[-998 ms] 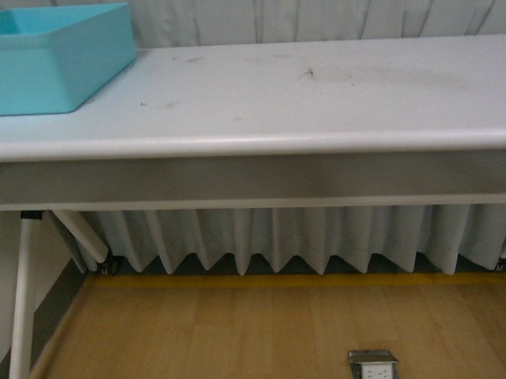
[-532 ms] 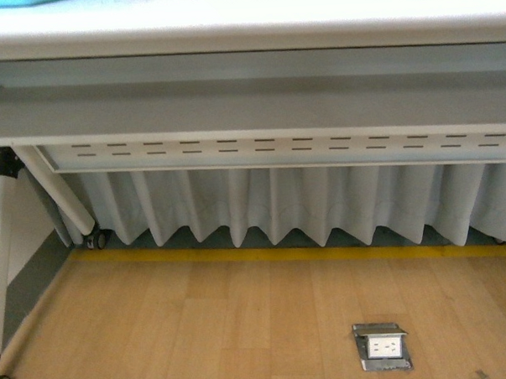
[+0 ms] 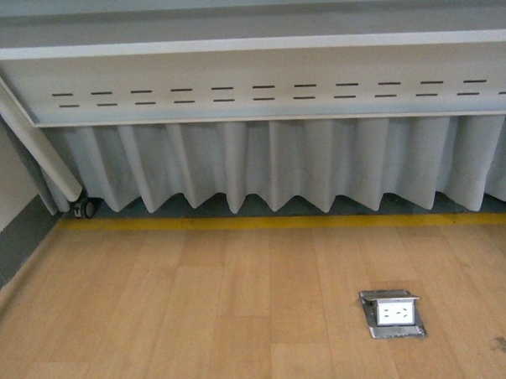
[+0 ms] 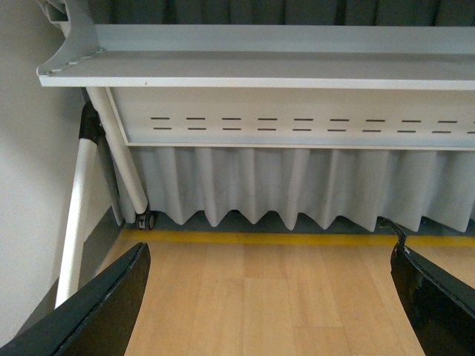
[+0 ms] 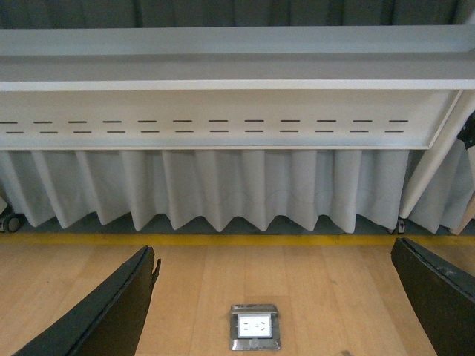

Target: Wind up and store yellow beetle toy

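The yellow beetle toy is out of view in every frame. My left gripper point(image 4: 271, 297) is open and empty, its black fingers point(image 4: 96, 304) wide apart over bare wooden floor, facing the underside of the table. My right gripper point(image 5: 271, 297) is open and empty too, its black fingers point(image 5: 104, 311) apart above the floor socket point(image 5: 254, 327). Neither arm shows in the front view.
The white table's underside point(image 3: 247, 43) and its slotted panel point(image 3: 265, 84) fill the upper front view. A slanted table leg point(image 3: 32, 136) with a castor point(image 3: 84, 209) stands at the left. A pleated grey curtain point(image 3: 269, 168), a yellow floor line point(image 3: 280, 223) and a metal floor socket point(image 3: 394, 313) lie below.
The front view has dropped from the table top with a turquoise bin to the table's underside and the floor. The bin and the table top have left the picture.
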Available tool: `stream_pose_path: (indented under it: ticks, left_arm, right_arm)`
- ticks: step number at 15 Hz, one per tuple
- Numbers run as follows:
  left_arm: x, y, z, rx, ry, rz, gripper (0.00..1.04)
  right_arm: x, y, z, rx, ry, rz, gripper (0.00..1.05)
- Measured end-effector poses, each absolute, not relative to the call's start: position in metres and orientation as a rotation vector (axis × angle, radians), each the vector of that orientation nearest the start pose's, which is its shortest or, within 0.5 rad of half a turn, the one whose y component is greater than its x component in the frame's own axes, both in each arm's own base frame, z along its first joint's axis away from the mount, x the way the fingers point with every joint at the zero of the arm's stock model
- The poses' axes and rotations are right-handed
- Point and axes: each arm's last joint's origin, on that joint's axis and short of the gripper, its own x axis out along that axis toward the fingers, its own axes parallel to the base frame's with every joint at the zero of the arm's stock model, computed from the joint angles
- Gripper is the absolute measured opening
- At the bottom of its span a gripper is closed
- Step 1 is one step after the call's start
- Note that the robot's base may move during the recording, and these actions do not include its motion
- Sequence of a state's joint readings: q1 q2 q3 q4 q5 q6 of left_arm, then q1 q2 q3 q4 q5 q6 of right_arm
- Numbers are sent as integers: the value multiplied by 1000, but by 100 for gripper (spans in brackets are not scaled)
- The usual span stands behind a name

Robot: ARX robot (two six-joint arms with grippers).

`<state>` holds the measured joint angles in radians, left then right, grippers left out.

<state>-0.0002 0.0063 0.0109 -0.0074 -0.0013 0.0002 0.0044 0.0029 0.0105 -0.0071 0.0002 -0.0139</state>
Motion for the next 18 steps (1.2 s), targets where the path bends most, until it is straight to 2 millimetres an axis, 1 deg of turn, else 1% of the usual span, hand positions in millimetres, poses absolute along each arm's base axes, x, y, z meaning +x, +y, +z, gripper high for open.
stream_pose_path:
  ticks: [18]
  left_arm:
    - [97, 0, 166, 1, 1, 0, 98]
  right_arm:
    - [97, 0, 166, -14, -2, 4, 98]
